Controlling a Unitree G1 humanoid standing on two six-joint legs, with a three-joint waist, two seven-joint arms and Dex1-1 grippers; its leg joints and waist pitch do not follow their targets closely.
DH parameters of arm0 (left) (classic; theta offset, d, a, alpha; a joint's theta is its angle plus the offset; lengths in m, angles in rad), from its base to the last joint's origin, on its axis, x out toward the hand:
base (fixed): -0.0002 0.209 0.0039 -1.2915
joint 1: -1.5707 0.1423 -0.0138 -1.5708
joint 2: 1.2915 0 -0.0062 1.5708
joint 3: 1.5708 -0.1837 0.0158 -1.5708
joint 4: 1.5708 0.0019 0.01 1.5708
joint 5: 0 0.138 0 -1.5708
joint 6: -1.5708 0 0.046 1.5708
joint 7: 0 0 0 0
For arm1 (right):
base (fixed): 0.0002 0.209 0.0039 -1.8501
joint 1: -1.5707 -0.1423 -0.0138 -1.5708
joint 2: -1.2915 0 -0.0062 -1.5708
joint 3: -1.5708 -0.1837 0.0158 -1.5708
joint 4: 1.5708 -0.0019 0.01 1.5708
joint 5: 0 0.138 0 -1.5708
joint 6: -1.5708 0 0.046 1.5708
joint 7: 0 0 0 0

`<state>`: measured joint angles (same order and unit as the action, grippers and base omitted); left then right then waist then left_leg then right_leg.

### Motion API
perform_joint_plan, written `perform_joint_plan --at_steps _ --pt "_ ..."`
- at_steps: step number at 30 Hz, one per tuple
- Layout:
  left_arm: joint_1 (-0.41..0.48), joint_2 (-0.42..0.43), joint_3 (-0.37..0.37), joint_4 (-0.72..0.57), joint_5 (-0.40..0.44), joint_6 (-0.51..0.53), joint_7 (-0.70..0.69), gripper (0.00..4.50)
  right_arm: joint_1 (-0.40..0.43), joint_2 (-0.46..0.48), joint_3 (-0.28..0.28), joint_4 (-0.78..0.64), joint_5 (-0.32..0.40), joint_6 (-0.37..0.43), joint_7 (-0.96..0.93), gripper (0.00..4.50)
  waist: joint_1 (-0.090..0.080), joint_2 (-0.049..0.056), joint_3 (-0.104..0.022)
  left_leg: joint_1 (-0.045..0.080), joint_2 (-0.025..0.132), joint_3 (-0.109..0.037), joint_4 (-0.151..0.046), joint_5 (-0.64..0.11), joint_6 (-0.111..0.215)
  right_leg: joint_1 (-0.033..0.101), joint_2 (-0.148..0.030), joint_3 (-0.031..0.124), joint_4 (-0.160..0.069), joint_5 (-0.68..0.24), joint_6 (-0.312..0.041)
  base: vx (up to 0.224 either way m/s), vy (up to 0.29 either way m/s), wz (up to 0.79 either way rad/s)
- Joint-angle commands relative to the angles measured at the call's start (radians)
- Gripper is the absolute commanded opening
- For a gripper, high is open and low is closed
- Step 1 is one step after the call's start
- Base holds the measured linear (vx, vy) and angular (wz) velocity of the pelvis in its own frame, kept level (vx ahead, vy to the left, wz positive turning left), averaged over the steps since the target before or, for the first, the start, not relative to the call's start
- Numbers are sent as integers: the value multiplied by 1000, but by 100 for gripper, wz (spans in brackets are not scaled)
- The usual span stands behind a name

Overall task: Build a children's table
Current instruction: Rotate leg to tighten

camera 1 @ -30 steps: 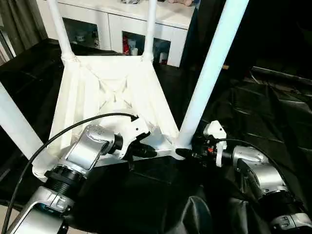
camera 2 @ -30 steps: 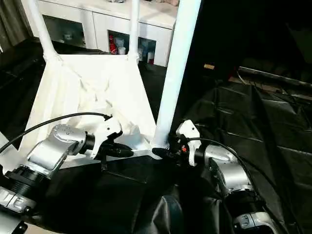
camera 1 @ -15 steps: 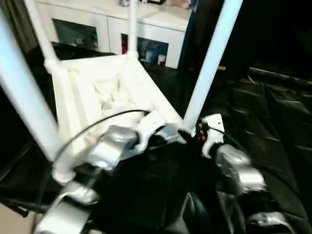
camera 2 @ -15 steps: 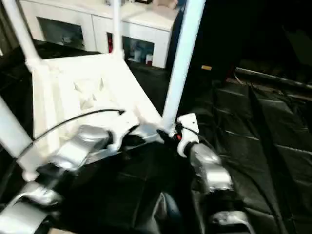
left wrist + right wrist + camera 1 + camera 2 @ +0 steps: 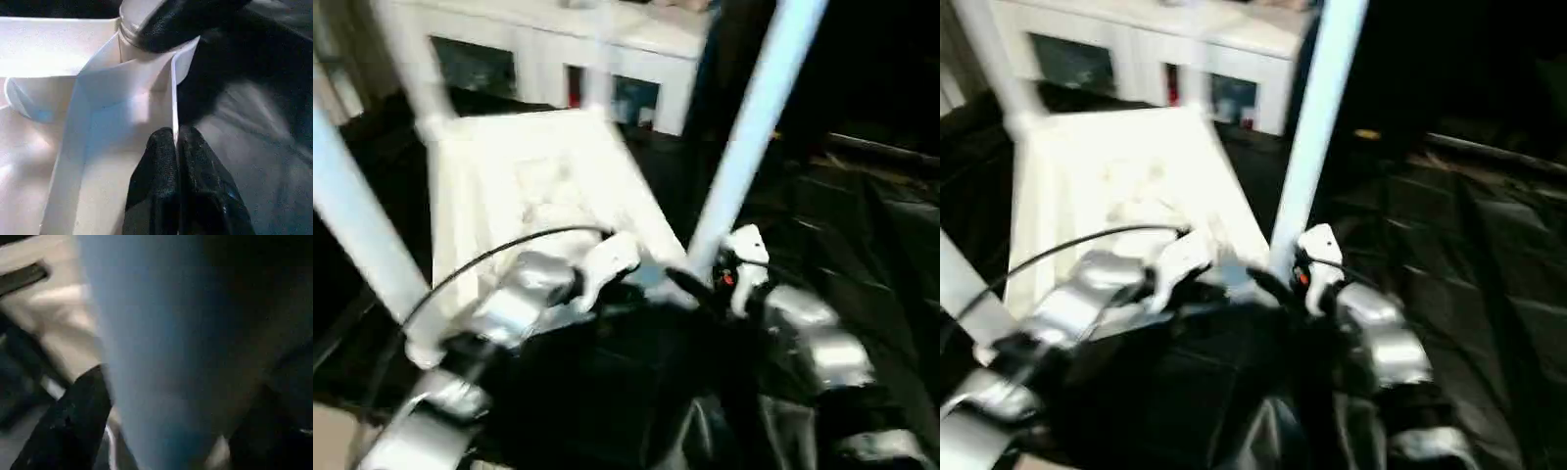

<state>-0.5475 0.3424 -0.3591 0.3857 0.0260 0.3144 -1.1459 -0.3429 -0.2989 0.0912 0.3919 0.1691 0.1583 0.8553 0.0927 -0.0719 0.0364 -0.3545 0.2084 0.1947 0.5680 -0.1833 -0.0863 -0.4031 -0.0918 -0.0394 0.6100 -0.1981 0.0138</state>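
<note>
Two black-fingered claws grip the near edge of an upturned white children's table. The left gripper [image 5: 176, 147] has its fingers pressed together on the thin rim wall of the table top [image 5: 524, 186], pinching that edge just short of the rounded corner socket [image 5: 142, 39]. Beyond it, a dark fingertip of the other claw rests against that socket. The right gripper [image 5: 690, 284] sits at the foot of the nearest leg [image 5: 754, 127], with one finger [image 5: 73, 421] on each side of the wide tube; whether it is squeezing or merely straddling the leg is unclear. Further out, the top lies ribbed side up on a black sheet [image 5: 871, 225], with a second leg [image 5: 357, 225] rising to the left of the left claw, and two more legs standing blurred at the far corners. Behind them is a white cabinet [image 5: 558, 49] with glass doors. All four legs appear fitted, so what probably remains is seating this last leg firmly and turning the table upright.
</note>
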Motion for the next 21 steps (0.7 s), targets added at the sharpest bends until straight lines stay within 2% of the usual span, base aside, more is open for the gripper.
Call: perform_joint_plan --at_steps 1,3,4,7,9,11,12,15,17,18,21 --pt "46 -5 -35 -3 -54 6 -94 0 15 -24 15 -22 13 16 63 378 0 -1 -51 2 20 -3 -54 -133 82 48 -35 30 -54 -17 -241 0 0 0" --pt "60 19 -17 -29 -77 19 -124 0 21 -48 35 -28 8 7 111 378 -2 -2 -47 3 21 -3 -57 -164 71 46 -38 29 -60 -78 -237 0 0 0" --pt "62 27 -12 -29 -77 18 -126 0 23 -57 44 -30 6 5 129 378 -2 -2 -47 3 21 -3 -57 -164 71 46 -38 29 -60 -78 -237 0 0 0" --pt "64 42 -5 -23 -74 11 -127 0 25 -70 60 -35 7 7 160 378 -3 -2 -43 7 23 -5 -63 -225 41 42 -40 32 -73 -201 -206 0 0 0" --pt "65 48 0 -19 -73 2 -123 0 24 -77 65 -35 8 5 167 378 -2 -3 -44 7 23 -6 -63 -230 32 41 -42 33 -74 -220 -196 0 0 0" --pt "65 55 5 -23 -77 3 -130 0 18 -73 58 -29 18 9 173 378 -1 -5 -46 6 22 -6 -62 -204 34 42 -40 32 -69 -183 -197 0 0 0" --pt "66 57 7 -26 -79 5 -132 0 14 -69 56 -25 22 9 175 351 -1 -5 -47 5 21 -6 -61 -195 37 43 -40 32 -67 -170 -199 0 0 0" --pt "65 57 13 -29 -80 9 -132 0 9 -58 50 -20 39 10 183 344 -2 -3 -48 3 20 -5 -58 -170 49 45 -38 31 -63 -120 -214 0 0 0" --pt "63 56 13 -27 -79 10 -132 0 8 -56 52 -20 42 11 186 338 -2 -3 -48 4 20 -5 -58 -174 49 45 -39 31 -64 -129 -215 0 0 0" --pt "63 56 10 -27 -80 11 -134 0 11 -55 56 -20 43 12 189 306 -2 -3 -47 4 20 -5 -59 -180 46 45 -39 31 -65 -141 -213 0 0 0" --pt "64 55 7 -27 -80 13 -131 0 20 -48 59 -22 44 14 183 289 -2 -2 -48 4 21 -6 -60 -185 41 45 -39 31 -65 -153 -210 0 0 0"
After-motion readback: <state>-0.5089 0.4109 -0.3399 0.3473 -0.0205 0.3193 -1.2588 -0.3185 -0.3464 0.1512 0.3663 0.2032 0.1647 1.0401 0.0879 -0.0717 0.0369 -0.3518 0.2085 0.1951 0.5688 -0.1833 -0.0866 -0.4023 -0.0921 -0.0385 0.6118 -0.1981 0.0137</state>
